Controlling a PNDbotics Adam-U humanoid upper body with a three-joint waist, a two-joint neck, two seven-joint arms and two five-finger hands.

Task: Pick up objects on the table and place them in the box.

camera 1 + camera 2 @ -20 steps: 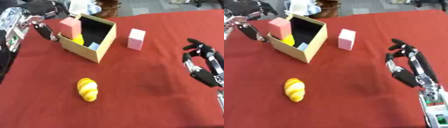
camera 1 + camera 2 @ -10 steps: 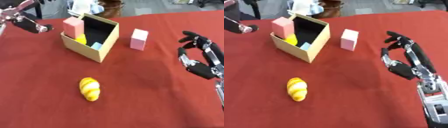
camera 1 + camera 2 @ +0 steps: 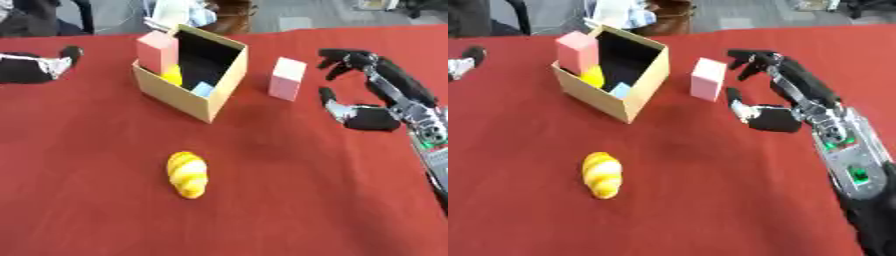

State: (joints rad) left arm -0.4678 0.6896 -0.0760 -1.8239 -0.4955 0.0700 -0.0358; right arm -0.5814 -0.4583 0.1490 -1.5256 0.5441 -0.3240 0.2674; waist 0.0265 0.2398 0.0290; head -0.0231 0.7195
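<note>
Red tabletop (image 3: 289, 200) is taking up pretty much the whole view, running w/ a slight tilt. The cardboard box (image 3: 210, 102) is sitting a little left of center, open top, one corner pointing toward the near side. Inside it a tall pink block (image 3: 157, 51) is leaning against the far-left wall and sticking up above the rim, w/ a yellow thing (image 3: 172, 76) and a small light blue piece (image 3: 202, 89) lying lower down next to it.

Right robot hand (image 3: 772, 95) is coming in from the right side, hovering over the tabletop just right of the pink-white block (image 3: 707, 78). It's released: fingers spread and only slightly curved, thumb sticking out toward the left, not touching the block or anything else, small gap between them.

Left robot hand (image 3: 39, 65) is showing at the far left edge, well apart from the box; only part of it is in view, so can't tell if it's released or clenched.

The pink-white block is standing upright on the tabletop, btwn the box and the right robot hand, just beside the box's right wall but not touching.

Yellow croissant-looking thing (image 3: 188, 173) is lying alone near-center, well apart from the box and both hands.
</note>
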